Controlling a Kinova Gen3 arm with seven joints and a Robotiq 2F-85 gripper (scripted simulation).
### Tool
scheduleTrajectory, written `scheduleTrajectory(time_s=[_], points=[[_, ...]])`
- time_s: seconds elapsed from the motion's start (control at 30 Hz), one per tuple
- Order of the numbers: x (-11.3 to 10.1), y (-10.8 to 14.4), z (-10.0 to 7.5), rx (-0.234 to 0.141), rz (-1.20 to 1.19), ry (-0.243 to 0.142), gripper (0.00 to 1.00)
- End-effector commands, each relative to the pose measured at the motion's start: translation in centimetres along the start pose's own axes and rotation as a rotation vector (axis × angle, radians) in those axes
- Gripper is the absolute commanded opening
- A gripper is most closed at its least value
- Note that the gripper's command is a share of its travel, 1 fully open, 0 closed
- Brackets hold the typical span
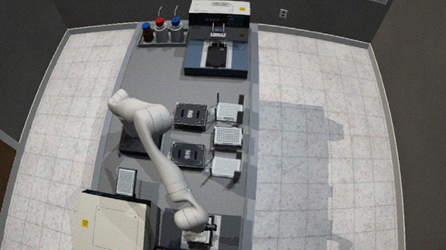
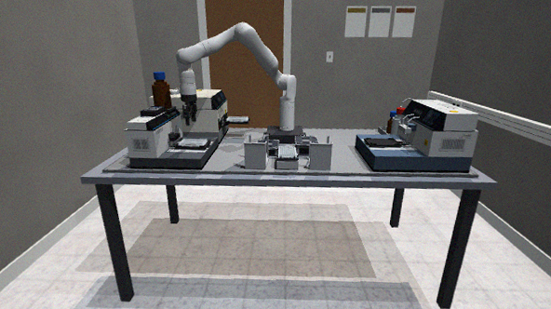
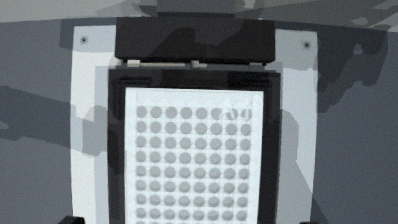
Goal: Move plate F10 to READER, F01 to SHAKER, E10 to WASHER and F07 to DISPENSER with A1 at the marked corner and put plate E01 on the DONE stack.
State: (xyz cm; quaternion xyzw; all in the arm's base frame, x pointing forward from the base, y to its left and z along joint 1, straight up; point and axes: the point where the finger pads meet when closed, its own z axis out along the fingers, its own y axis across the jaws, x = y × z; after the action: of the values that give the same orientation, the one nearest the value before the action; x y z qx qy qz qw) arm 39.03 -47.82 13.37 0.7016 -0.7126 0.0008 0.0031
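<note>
A white well plate (image 3: pixel 194 160) lies flat in the black nest of the instrument at the left end of the table, also in the top view (image 1: pixel 197 237) and the exterior view (image 2: pixel 192 142). I cannot read its label. My gripper (image 3: pixel 194 220) hangs straight above this plate, open and empty, and only the fingertips show at the lower corners of the wrist view. In the exterior view the gripper (image 2: pixel 187 117) is clearly above the plate, not touching it. Another white plate (image 1: pixel 126 179) sits on the tray of the beige instrument. A third plate (image 1: pixel 228 135) sits between the two racks.
Two stack racks (image 1: pixel 229 111) (image 1: pixel 226 167) flank the middle plate. Nests RG (image 1: pixel 189 115) and N6 (image 1: pixel 187 155) hold no plate. The blue instrument's nest (image 1: pixel 216 55) at the far end looks dark. A brown bottle (image 2: pixel 160 90) and the instrument's housing stand close to my wrist.
</note>
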Motion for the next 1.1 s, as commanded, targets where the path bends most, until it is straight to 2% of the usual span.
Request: scheduleTrajectory(time_s=[0.0, 0.83, 1.07], points=[[0.1, 0.0, -1.0, -0.001, 0.002, 0.006, 1.0], [0.0, 0.0, -4.0, -0.001, 0.003, 0.006, 1.0], [0.0, -0.1, -3.9, 0.003, -0.001, 0.003, 1.0]])
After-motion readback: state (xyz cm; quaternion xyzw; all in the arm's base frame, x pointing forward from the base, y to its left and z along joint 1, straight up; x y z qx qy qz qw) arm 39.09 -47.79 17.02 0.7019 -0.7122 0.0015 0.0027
